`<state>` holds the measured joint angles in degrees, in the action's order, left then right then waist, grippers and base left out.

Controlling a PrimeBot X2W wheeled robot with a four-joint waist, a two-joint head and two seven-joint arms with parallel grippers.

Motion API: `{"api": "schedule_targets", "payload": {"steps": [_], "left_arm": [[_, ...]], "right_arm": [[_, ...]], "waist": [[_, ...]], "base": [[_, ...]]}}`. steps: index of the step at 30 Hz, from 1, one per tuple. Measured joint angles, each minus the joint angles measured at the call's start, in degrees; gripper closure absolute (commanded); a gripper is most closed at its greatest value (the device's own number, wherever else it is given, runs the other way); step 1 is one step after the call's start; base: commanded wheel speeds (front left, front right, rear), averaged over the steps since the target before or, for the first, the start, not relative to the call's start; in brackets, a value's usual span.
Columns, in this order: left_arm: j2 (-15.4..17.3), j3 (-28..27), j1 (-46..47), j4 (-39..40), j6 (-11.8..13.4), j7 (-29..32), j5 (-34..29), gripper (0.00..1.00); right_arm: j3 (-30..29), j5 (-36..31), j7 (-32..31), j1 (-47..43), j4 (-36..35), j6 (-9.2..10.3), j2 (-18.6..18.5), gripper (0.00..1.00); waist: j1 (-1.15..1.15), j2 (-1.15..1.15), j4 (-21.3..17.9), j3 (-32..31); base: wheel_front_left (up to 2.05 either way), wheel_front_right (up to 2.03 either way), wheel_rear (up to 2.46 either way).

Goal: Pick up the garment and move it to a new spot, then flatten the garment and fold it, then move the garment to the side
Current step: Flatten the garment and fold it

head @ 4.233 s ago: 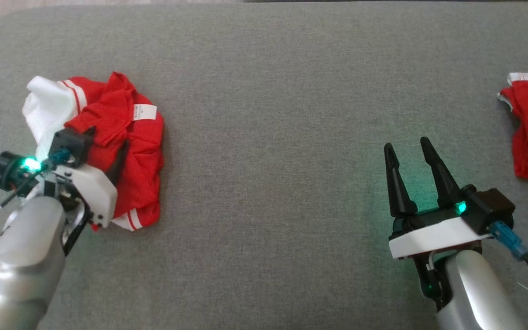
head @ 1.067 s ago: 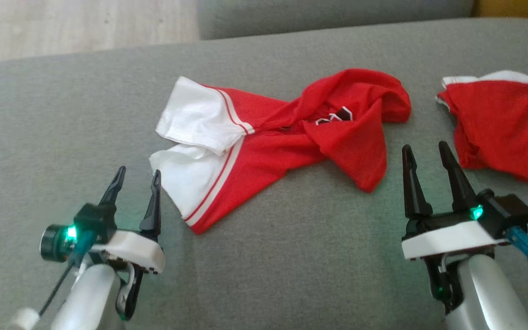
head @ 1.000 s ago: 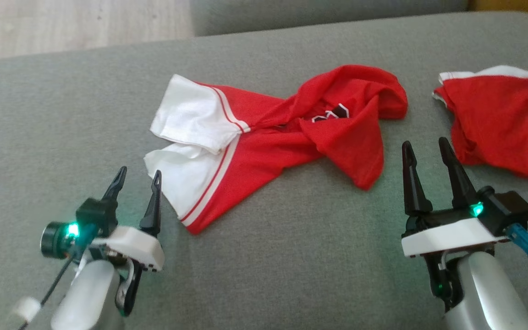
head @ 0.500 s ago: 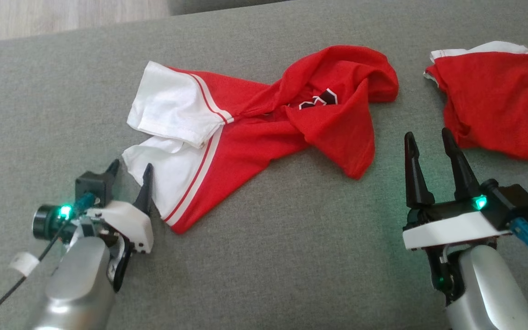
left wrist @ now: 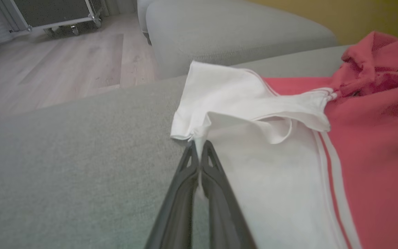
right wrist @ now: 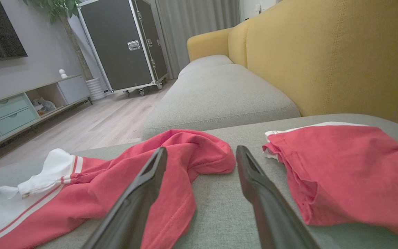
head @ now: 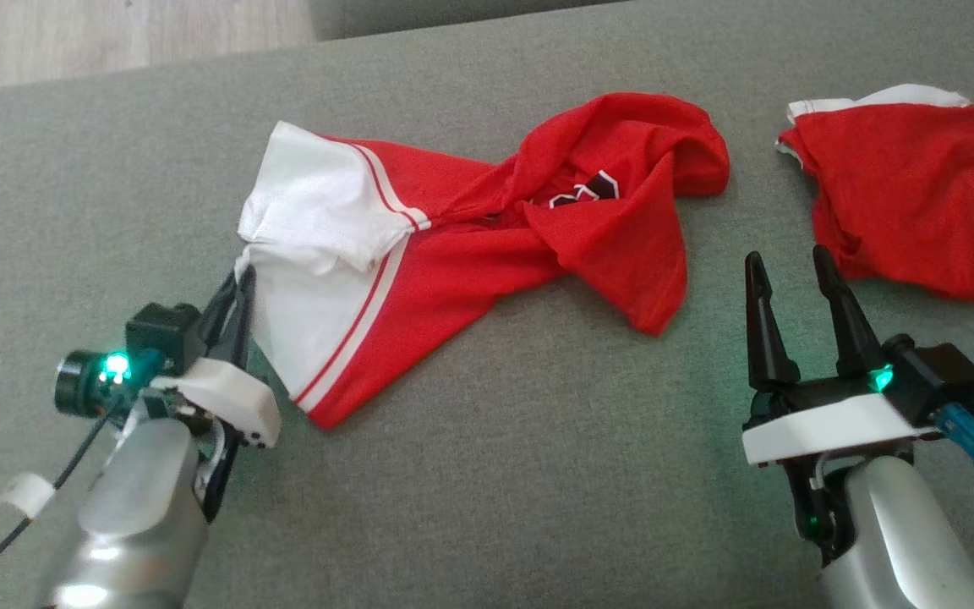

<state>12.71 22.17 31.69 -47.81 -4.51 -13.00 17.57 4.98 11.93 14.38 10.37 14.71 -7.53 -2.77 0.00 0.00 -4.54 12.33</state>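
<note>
The garment (head: 487, 245) is a red shirt with white sleeves and white stripes, lying twisted and crumpled across the middle of the grey cushion (head: 487, 474). My left gripper (head: 238, 292) is shut on the corner of its near white sleeve, and the left wrist view shows the white cloth (left wrist: 247, 138) pinched between the closed fingertips of that gripper (left wrist: 197, 147). My right gripper (head: 783, 266) stands open to the right of the garment, with nothing between its fingers; from the right wrist view the garment (right wrist: 171, 166) lies ahead and left of the gripper (right wrist: 202, 152).
A second red piece of clothing (head: 910, 194) with a white hem lies at the right, close beyond my right gripper. A yellow sofa back (right wrist: 323, 52) rises behind the cushions. Wooden floor (head: 115, 34) lies past the cushion's far left edge.
My left gripper has moved forward to the white sleeve corner and closed on it. The sleeve edge is drawn up at the grip. The right gripper has also moved.
</note>
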Motion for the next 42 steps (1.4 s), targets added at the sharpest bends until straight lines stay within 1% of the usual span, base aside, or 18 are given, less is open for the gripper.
{"api": "schedule_targets", "payload": {"steps": [2, 5, 7, 8, 9, 14, 18, 21, 23, 28, 31, 33, 34, 35, 36, 39, 41, 42], "left_arm": [[0.7, -0.2, 0.0, 2.0, 0.1, -0.8, -0.2, 1.00], [2.3, -1.5, 0.1, 6.0, 1.2, -1.3, -1.1, 1.00], [3.6, -2.5, 0.1, 10.7, 2.3, -1.3, -2.2, 1.00], [3.6, -2.5, 0.1, 10.7, 2.3, -1.3, -2.2, 1.00], [4.1, -3.3, 0.1, 13.8, 2.5, -1.3, -2.8, 1.00], [6.2, -6.1, 0.4, 29.5, 1.7, -1.5, -5.7, 1.00], [8.8, -6.4, -0.3, 37.9, 0.3, -1.7, -9.4, 1.00], [11.6, -4.6, -3.4, 41.9, -1.1, -1.8, -12.0, 1.00], [14.0, -1.8, -7.0, 43.0, -1.6, -1.8, -14.0, 1.00], [20.5, 6.1, -17.1, 43.0, -2.6, -1.8, -17.8, 1.00], [24.0, 10.8, -20.1, 42.4, -3.1, -1.8, -19.4, 1.00], [25.3, 13.3, -21.0, 40.4, -3.1, -1.8, -19.7, 1.00], [25.8, 14.5, -21.3, 39.3, -3.1, -1.8, -19.6, 0.57], [25.9, 15.4, -21.5, 37.7, -3.1, -1.8, -19.6, 0.04], [26.0, 16.4, -21.6, 36.3, -3.1, -1.7, -19.6, 0.00], [25.9, 17.9, -21.6, 32.4, -3.1, -1.7, -18.1, 0.00], [25.4, 17.5, -21.4, 31.0, -3.1, -1.7, -16.6, 0.00], [24.7, 16.6, -21.3, 30.6, -2.5, -1.7, -15.5, 0.00]], "right_arm": [[0.1, 0.0, 0.0, 0.0, 0.5, 0.00, 0.0, 0.00], [0.5, 0.0, 0.0, 0.0, 1.2, 0.00, 0.0, 0.00], [0.5, 0.0, 0.0, 0.0, 1.5, 0.00, 0.0, 0.00], [0.5, 0.0, 0.0, 0.0, 1.5, 0.00, 0.0, 0.00], [0.6, 0.0, 0.0, 0.0, 1.6, 0.00, 0.0, 0.00], [0.7, 0.1, 0.0, 0.0, 2.6, 0.00, 0.0, 0.00], [1.0, 0.2, 0.0, 0.0, 3.2, 0.00, 0.0, 0.00], [1.2, 0.4, 0.0, -0.2, 3.5, 0.00, 0.0, 0.00], [1.0, 0.6, 0.0, -0.2, 3.7, 0.00, 0.0, 0.00], [0.7, 0.7, 0.0, -0.4, 4.6, 0.00, 0.0, 0.00], [0.4, 0.7, 0.0, -0.4, 5.1, 0.00, 0.0, 0.00], [0.4, 0.7, 0.0, -0.5, 5.6, 0.00, 0.0, 0.00], [0.4, 0.7, 0.0, -0.5, 5.8, 0.00, 0.0, 0.00], [0.4, 0.7, 0.0, -0.5, 6.1, 0.00, 0.0, 0.00], [0.4, 0.7, 0.0, -0.5, 6.3, 0.00, 0.0, 0.00], [0.3, 0.7, 0.0, -0.5, 6.6, 0.00, 0.0, 0.00], [0.3, 0.6, 0.0, -0.5, 6.8, 0.00, 0.0, 0.00], [0.2, 0.4, 0.0, -0.4, 6.8, 0.00, 0.0, 0.00]], "waist": [[0.00, 0.00, 0.2, -0.6], [0.00, 0.00, 0.6, -1.4], [0.00, 0.00, 0.7, -1.8], [0.00, 0.00, 0.7, -1.8], [0.00, 0.00, 0.8, -2.0], [0.00, 0.00, 1.2, -2.8], [0.00, 0.00, 1.8, -3.4], [-0.01, 0.00, 2.3, -3.9], [0.00, 0.00, 2.8, -4.2], [-0.01, 0.00, 4.2, -5.2], [0.00, 0.00, 5.0, -5.5], [-0.01, 0.00, 5.4, -5.8], [-0.01, 0.00, 5.5, -5.9], [-0.01, 0.00, 5.7, -6.1], [0.00, 0.00, 5.8, -6.2], [-0.01, 0.00, 6.1, -6.6], [-0.01, 0.00, 6.2, -6.8], [-0.01, 0.00, 6.2, -7.0]], "base": [[0.00, 0.00, 0.00], [0.00, 0.00, 0.00], [0.00, 0.00, 0.00], [0.00, 0.00, 0.00], [0.00, 0.00, 0.00], [0.00, 0.00, 0.00], [0.00, 0.00, 0.00], [0.00, 0.00, 0.00], [0.00, 0.00, 0.00], [0.00, 0.00, 0.00], [0.00, 0.00, 0.00], [0.00, 0.00, 0.00], [0.00, 0.00, 0.00], [0.00, 0.00, 0.00], [0.00, 0.00, 0.00], [0.00, 0.00, 0.00], [0.00, 0.00, 0.00], [0.00, 0.00, 0.00]]}}
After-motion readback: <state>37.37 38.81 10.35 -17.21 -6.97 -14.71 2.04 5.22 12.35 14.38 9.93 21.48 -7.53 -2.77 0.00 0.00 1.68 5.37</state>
